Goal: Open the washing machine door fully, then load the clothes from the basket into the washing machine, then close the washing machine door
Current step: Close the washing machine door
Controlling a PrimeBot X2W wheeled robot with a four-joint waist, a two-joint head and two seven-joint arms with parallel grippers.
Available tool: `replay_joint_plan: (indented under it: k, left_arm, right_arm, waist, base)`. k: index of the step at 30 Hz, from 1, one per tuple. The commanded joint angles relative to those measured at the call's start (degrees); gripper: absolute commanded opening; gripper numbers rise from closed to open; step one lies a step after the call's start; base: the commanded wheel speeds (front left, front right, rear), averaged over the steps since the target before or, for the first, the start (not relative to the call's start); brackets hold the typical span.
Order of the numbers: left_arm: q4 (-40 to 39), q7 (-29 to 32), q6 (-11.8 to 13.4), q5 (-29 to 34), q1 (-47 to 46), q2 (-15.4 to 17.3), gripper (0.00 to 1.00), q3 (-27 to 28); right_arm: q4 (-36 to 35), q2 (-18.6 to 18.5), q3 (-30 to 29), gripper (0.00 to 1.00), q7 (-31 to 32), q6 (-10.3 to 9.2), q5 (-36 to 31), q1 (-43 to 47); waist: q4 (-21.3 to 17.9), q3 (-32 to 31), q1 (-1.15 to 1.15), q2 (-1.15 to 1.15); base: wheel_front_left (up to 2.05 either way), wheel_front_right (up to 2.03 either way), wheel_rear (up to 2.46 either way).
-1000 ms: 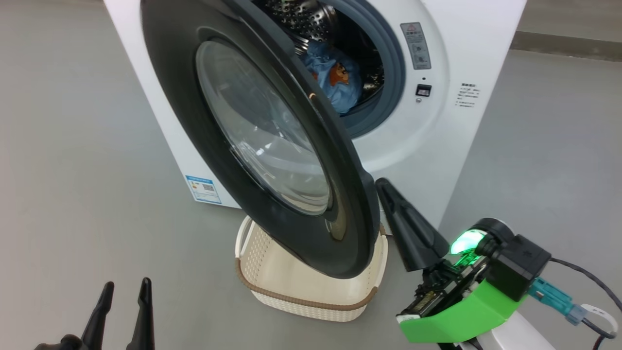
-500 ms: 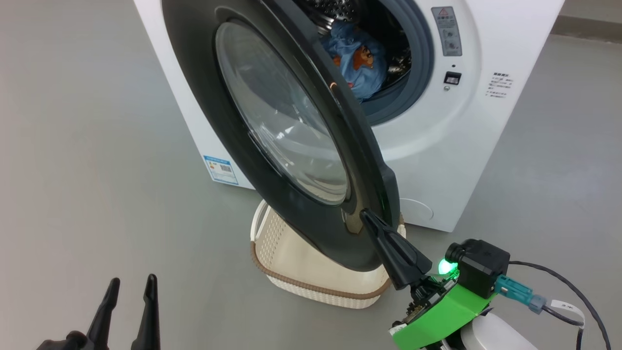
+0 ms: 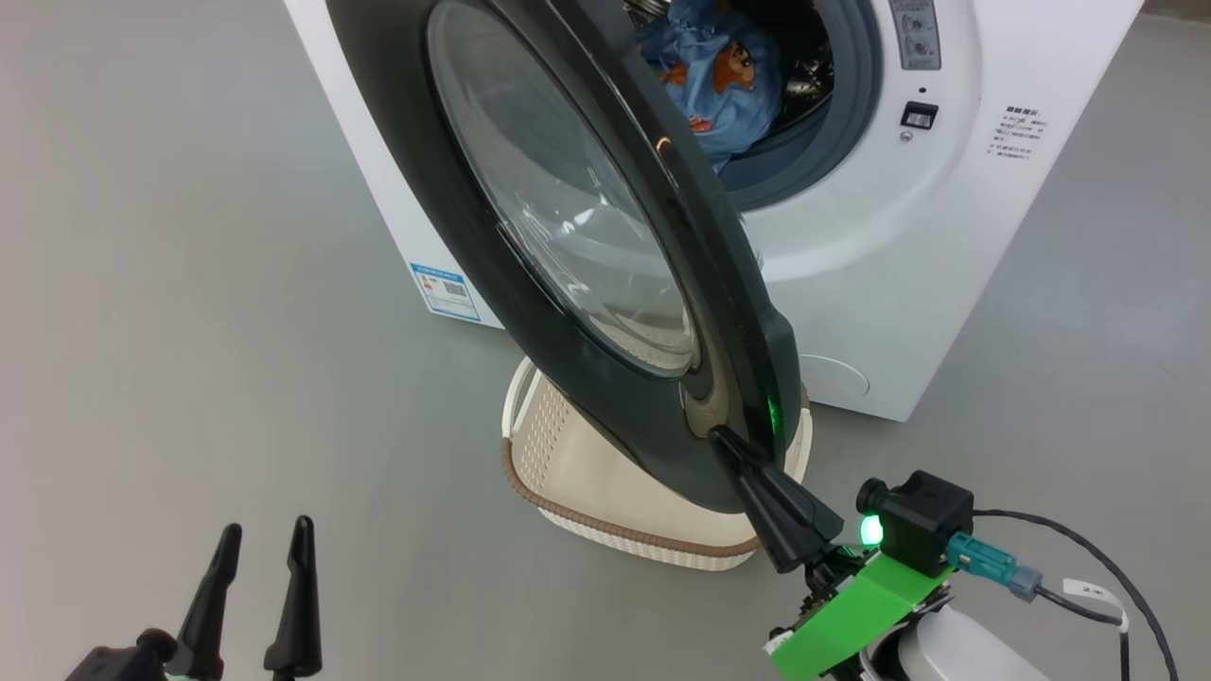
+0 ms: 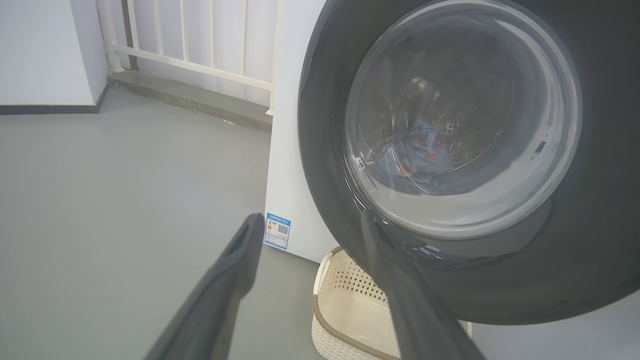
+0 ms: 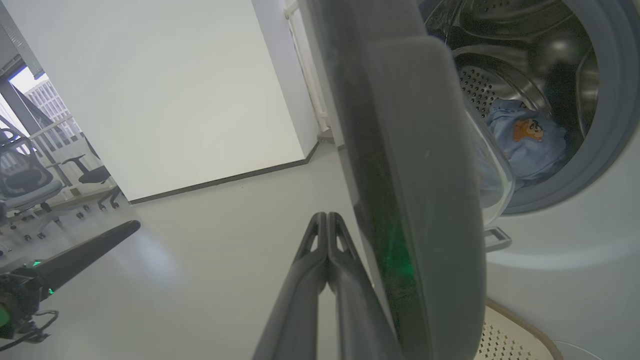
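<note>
The white washing machine (image 3: 946, 236) stands with its glossy black door (image 3: 624, 416) swung partway out over the cream basket (image 3: 558, 454). Light blue clothes (image 3: 724, 80) with bear prints lie in the steel drum. My right gripper (image 3: 727, 440) is shut, and its tip rests against the door's outer face near the lower rim. From the right wrist, its shut fingers (image 5: 345, 280) run along the door (image 5: 415, 175), with the clothes (image 5: 530, 140) beyond. My left gripper (image 3: 267, 526) hangs open and holds nothing at the lower left, well clear of the door (image 4: 575, 260).
Grey floor surrounds the machine. A white railing (image 4: 200, 45) stands behind it. Office chairs (image 5: 30, 185) sit far off by a white wall. The basket (image 4: 345, 300) sits on the floor under the door. A cable (image 3: 1088, 558) trails from my right wrist.
My right gripper came from beside the door's rim onto its outer face. The head view shifted, so the machine sits higher and further right. The left gripper stayed open.
</note>
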Motion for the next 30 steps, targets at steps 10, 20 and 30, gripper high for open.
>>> replay_joint_plan:
  k: [10,20,30]
  left_arm:
    - [-1.55,-0.38,0.03,0.09,-3.78,0.77,1.00,1.74]
    - [-2.37,-0.38,0.03,-0.13,-5.86,-0.02,1.00,1.44]
    - [-2.92,-0.38,0.03,-0.49,-8.89,-0.75,1.00,0.37]
  right_arm:
    - [-0.90,0.06,-2.17,0.00,-0.45,0.32,0.63,-2.58]
    - [-0.41,0.22,-7.94,0.00,-0.45,0.32,-1.47,-5.41]
    - [1.35,1.13,-13.01,0.00,-0.45,0.32,-3.94,-10.45]
  waist:
    - [-0.85,1.60,0.00,0.00]
    - [-1.58,4.88,0.00,0.00]
    - [-1.45,8.69,0.00,0.00]
  base:
    - [0.00,0.00,0.00]
    - [0.00,0.00,0.00]
    - [0.00,0.00,0.00]
